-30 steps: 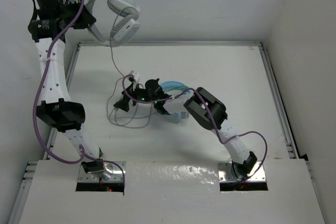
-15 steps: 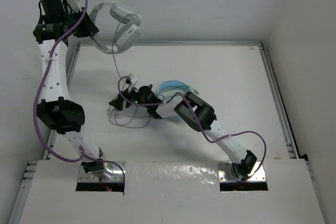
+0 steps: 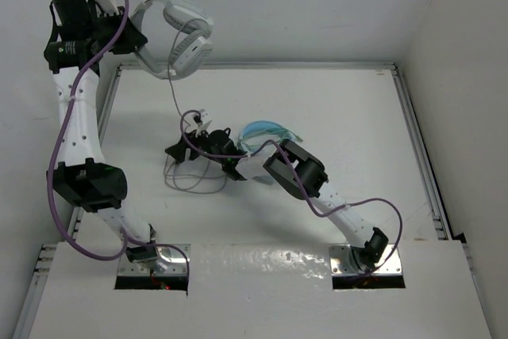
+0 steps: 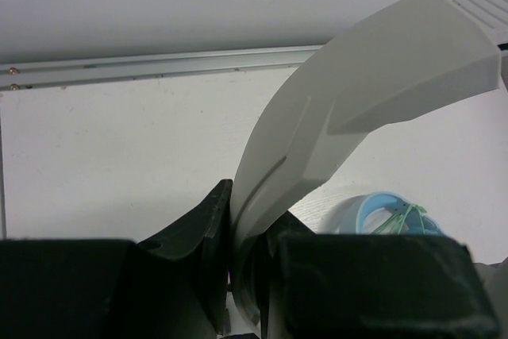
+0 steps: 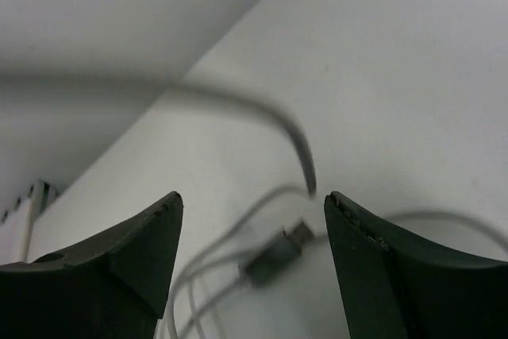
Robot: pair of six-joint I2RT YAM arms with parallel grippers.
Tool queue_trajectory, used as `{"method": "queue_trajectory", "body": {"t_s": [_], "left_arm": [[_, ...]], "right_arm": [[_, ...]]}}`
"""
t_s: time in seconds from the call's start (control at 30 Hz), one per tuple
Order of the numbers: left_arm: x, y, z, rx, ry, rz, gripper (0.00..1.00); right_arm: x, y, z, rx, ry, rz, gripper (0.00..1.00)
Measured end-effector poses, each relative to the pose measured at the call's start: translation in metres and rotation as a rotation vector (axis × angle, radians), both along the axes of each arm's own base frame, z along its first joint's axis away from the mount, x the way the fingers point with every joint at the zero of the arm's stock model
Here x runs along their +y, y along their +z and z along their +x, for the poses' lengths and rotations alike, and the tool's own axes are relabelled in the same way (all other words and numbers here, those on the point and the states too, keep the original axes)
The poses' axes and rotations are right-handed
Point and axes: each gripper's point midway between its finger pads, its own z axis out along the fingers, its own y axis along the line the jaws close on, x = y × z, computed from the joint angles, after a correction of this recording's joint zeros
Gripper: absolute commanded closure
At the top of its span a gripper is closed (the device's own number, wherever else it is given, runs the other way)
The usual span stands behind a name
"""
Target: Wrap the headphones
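The white-and-grey headphones (image 3: 181, 37) hang high at the back left, held by the headband. My left gripper (image 3: 131, 37) is shut on the headband (image 4: 317, 140). The thin whitish cable (image 3: 176, 101) drops from an ear cup to loose loops (image 3: 190, 179) on the table. My right gripper (image 3: 178, 152) is open and low over those loops. In the right wrist view the cable's plug (image 5: 278, 252) lies between my open fingertips (image 5: 167, 212), blurred, untouched.
A light blue round holder stands on the table behind my right wrist; it also shows in the left wrist view (image 4: 389, 212). A metal rail (image 3: 254, 66) runs along the table's back edge, with walls at back and sides.
My left gripper has shifted slightly with the headphones, which swung a little. My right gripper moved left over the cable loops and now hovers there.
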Motion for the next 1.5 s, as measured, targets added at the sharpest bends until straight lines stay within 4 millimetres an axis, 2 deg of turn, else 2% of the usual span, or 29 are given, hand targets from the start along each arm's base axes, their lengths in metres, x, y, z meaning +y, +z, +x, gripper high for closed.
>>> {"method": "queue_trajectory", "body": {"t_s": [0.1, 0.2, 0.23, 0.3, 0.33, 0.4, 0.43, 0.5, 0.57, 0.63, 0.67, 0.73, 0.8, 0.83, 0.93, 1.0, 1.03, 1.07, 1.13, 1.27, 1.3, 1.4, 1.5], "left_arm": [[-0.002, -0.003, -0.002, 0.006, -0.007, -0.009, 1.00], [-0.005, -0.005, -0.007, 0.014, -0.017, -0.015, 1.00], [-0.006, -0.005, -0.009, 0.016, -0.021, -0.016, 1.00], [-0.008, -0.002, -0.014, 0.008, -0.029, -0.013, 1.00], [-0.009, 0.001, -0.017, 0.001, -0.033, -0.010, 1.00], [-0.011, 0.008, -0.023, -0.016, -0.043, -0.007, 1.00], [-0.013, 0.011, -0.027, -0.024, -0.051, -0.007, 1.00], [-0.017, 0.017, -0.033, -0.042, -0.073, -0.005, 1.00], [-0.022, 0.022, -0.039, -0.063, -0.113, 0.011, 1.00], [-0.027, 0.020, -0.045, -0.074, -0.166, 0.044, 1.00], [-0.030, 0.016, -0.049, -0.069, -0.201, 0.061, 1.00], [-0.035, 0.003, -0.059, -0.052, -0.275, 0.107, 1.00], [-0.037, -0.009, -0.069, -0.034, -0.339, 0.161, 1.00], [-0.037, -0.016, -0.075, -0.022, -0.368, 0.190, 1.00], [-0.036, -0.038, -0.089, -0.002, -0.453, 0.294, 1.00], [-0.036, -0.058, -0.098, 0.025, -0.503, 0.355, 1.00], [-0.035, -0.074, -0.101, 0.047, -0.531, 0.390, 1.00], [-0.040, -0.086, -0.109, 0.064, -0.577, 0.424, 1.00], [-0.049, -0.119, -0.121, 0.118, -0.669, 0.483, 1.00], [-0.067, -0.182, -0.139, 0.226, -0.804, 0.570, 1.00], [-0.067, -0.195, -0.143, 0.259, -0.816, 0.588, 1.00], [-0.046, -0.226, -0.157, 0.384, -0.813, 0.680, 1.00], [-0.029, -0.229, -0.142, 0.404, -0.716, 0.750, 1.00]], "right_arm": [[0.014, 0.015, 0.021, -0.012, -0.050, 0.040, 0.29], [0.022, 0.021, 0.040, -0.023, -0.108, 0.052, 0.39], [0.023, 0.020, 0.045, -0.019, -0.131, 0.045, 0.48], [0.022, 0.018, 0.054, -0.009, -0.165, 0.044, 0.58], [0.020, 0.016, 0.057, 0.003, -0.181, 0.043, 0.78], [0.015, 0.012, 0.062, 0.015, -0.204, 0.038, 0.95], [0.011, 0.008, 0.063, 0.023, -0.214, 0.038, 1.00], [-0.001, -0.006, 0.064, 0.031, -0.231, 0.012, 1.00], [-0.023, -0.029, 0.055, 0.042, -0.229, -0.060, 1.00], [-0.044, -0.038, 0.045, 0.053, -0.200, -0.106, 1.00], [-0.054, -0.037, 0.039, 0.062, -0.168, -0.123, 1.00], [-0.082, -0.022, 0.040, 0.082, -0.136, -0.131, 1.00], [-0.110, 0.006, 0.051, 0.085, -0.122, -0.108, 1.00], [-0.129, 0.025, 0.061, 0.080, -0.129, -0.090, 1.00], [-0.170, 0.091, 0.087, 0.007, -0.145, -0.020, 1.00], [-0.180, 0.134, 0.089, -0.054, -0.118, 0.023, 1.00], [-0.176, 0.154, 0.083, -0.084, -0.073, 0.041, 1.00], [-0.169, 0.165, 0.076, -0.104, -0.032, 0.052, 1.00], [-0.148, 0.177, 0.058, -0.109, 0.063, 0.049, 1.00], [-0.123, 0.161, 0.029, -0.048, 0.183, -0.044, 1.00], [-0.122, 0.156, 0.029, -0.028, 0.187, -0.066, 1.00], [-0.132, 0.157, 0.051, -0.017, 0.139, -0.111, 1.00], [-0.144, 0.155, 0.065, -0.029, 0.098, -0.157, 1.00]]}}
